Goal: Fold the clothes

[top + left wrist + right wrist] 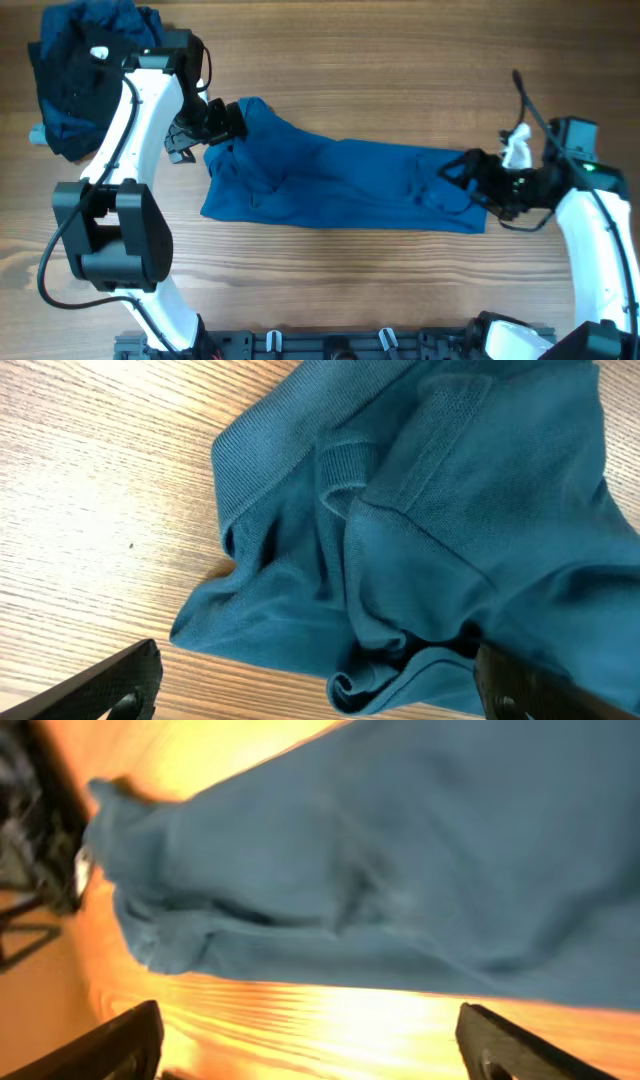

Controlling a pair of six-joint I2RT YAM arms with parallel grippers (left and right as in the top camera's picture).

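The clothes, a medium-blue polo shirt (340,180), lie crumpled and stretched left to right across the middle of the table. My left gripper (232,122) hovers over the shirt's upper left end, open wide. In the left wrist view a rolled edge of the shirt (390,675) lies between the fingers (110,685) of the left gripper (320,695), and nothing is gripped. My right gripper (460,172) is at the shirt's right end. In the right wrist view the right gripper (315,1050) stands open over bare wood, with the shirt (400,870) just beyond its tips.
A pile of dark garments (85,70) sits at the back left corner, behind the left arm. A white scrap (518,148) shows on the right arm near its wrist. A black rail (340,345) runs along the table's front edge.
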